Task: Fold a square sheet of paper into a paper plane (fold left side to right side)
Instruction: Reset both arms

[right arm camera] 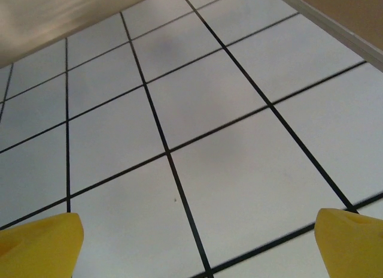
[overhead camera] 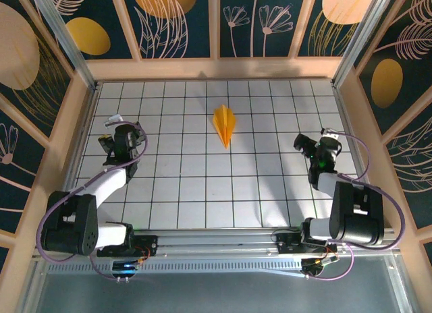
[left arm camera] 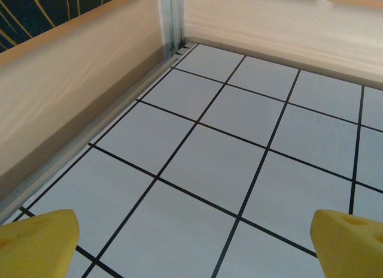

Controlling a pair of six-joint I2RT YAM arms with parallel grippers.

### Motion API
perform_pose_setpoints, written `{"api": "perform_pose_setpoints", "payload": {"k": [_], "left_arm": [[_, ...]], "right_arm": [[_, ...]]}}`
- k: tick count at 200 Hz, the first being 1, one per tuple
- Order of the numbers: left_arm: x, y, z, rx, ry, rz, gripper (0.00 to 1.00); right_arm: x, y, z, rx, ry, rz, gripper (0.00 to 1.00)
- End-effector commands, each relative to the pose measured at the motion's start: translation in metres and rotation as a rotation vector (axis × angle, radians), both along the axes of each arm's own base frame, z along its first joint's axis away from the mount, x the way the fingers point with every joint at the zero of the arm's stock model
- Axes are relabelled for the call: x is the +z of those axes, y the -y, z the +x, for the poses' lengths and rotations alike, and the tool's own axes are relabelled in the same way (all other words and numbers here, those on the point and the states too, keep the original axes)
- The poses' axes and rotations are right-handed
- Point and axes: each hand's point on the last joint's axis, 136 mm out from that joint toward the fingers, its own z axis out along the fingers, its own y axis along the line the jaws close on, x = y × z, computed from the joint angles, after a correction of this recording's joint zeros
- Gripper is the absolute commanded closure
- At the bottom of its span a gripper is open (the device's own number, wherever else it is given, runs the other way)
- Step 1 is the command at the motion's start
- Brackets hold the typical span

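i am holding both pairs of jaws spread, clear of the paper plane [overhead camera: 224, 126], since it is looking finished on the worktop [overhead camera: 175, 191].

No text, label, brand, number or sign can be read in any of the views.
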Motion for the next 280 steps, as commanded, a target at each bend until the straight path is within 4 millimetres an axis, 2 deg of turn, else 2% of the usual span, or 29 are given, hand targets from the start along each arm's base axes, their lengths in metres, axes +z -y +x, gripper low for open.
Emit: {"api": "perform_pose_setpoints", "payload": {"k": [1, 32, 61, 89, 111, 155, 177, 205, 280], "left_arm": [[0.008, -0.006, 0.003, 0.022, 0.054, 0.027, 0.01], [0.004, -0.005, 0.001, 0.007, 0.057, 0.041, 0.01], [0.002, -0.002, -0.001, -0.026, 0.082, 0.057, 0.01], [0.0, 0.002, -0.002, -0.056, 0.121, 0.055, 0.01], [-0.003, 0.005, -0.003, -0.079, 0.149, 0.049, 0.01], [-0.01, 0.009, -0.001, -0.116, 0.159, 0.091, 0.01], [0.0, 0.011, -0.005, -0.162, 0.235, 0.117, 0.01], [-0.012, 0.005, -0.009, -0.193, 0.272, 0.059, 0.01], [-0.016, 0.009, -0.011, -0.23, 0.28, 0.063, 0.01]], "right_arm": [[0.034, -0.005, 0.014, 0.057, 0.2, -0.053, 0.01], [0.044, -0.016, 0.015, 0.114, 0.296, -0.075, 0.01], [0.038, -0.036, 0.02, 0.209, 0.288, -0.105, 0.01], [0.036, -0.05, 0.012, 0.257, 0.324, -0.157, 0.01], [0.036, -0.046, 0.001, 0.23, 0.362, -0.152, 0.01], [0.036, -0.042, 0.004, 0.199, 0.362, -0.149, 0.01], [0.036, -0.042, 0.004, 0.198, 0.358, -0.153, 0.01], [0.036, -0.048, 0.003, 0.234, 0.361, -0.158, 0.01], [0.035, -0.05, 0.006, 0.234, 0.35, -0.174, 0.01]]}}
